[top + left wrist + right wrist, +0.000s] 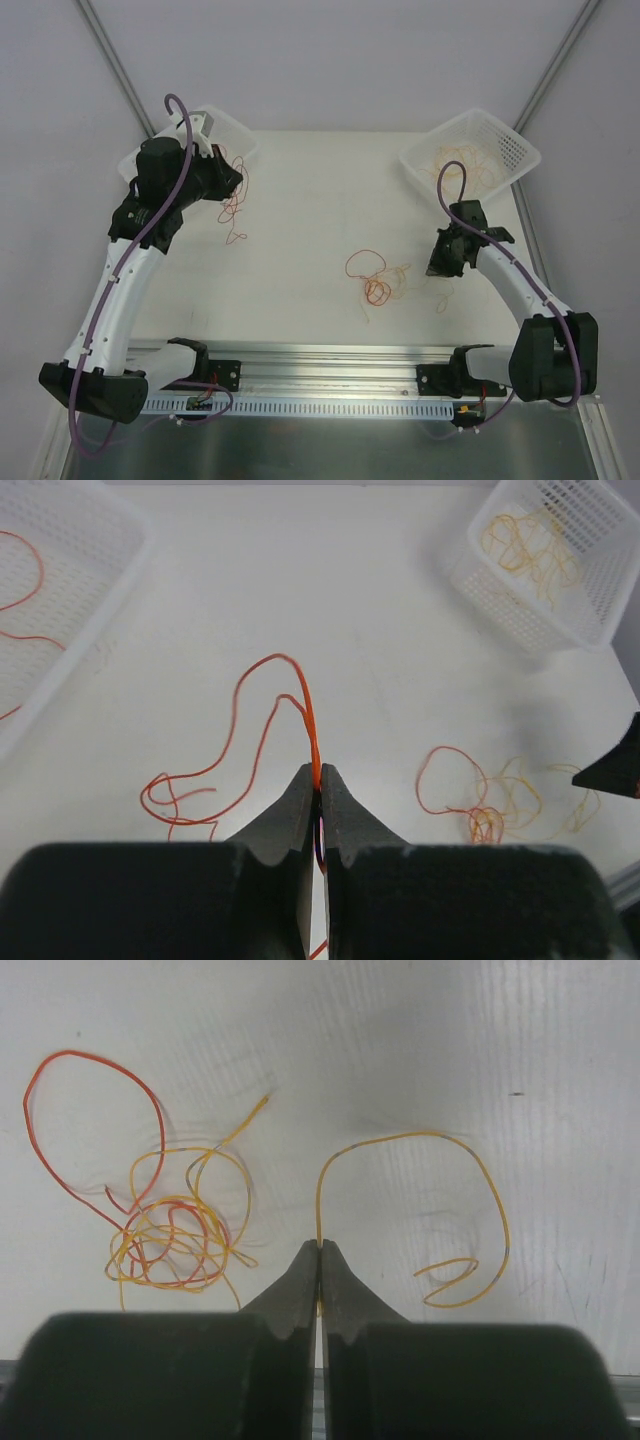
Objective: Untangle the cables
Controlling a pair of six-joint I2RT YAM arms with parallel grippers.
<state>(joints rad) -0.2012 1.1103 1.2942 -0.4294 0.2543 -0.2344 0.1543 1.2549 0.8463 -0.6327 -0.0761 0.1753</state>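
Risk: left tool (318, 776) clamped on red wire (309, 715), right tool (320, 1248) clamped on yellow wire (420, 1134); a sharp pull may slip either thin strand free.

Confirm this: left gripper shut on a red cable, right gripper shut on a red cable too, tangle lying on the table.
One error: the right gripper is shut on a yellow cable, not a red one, as the right wrist view shows. The left gripper is shut on a red cable, and the tangle lies on the table.
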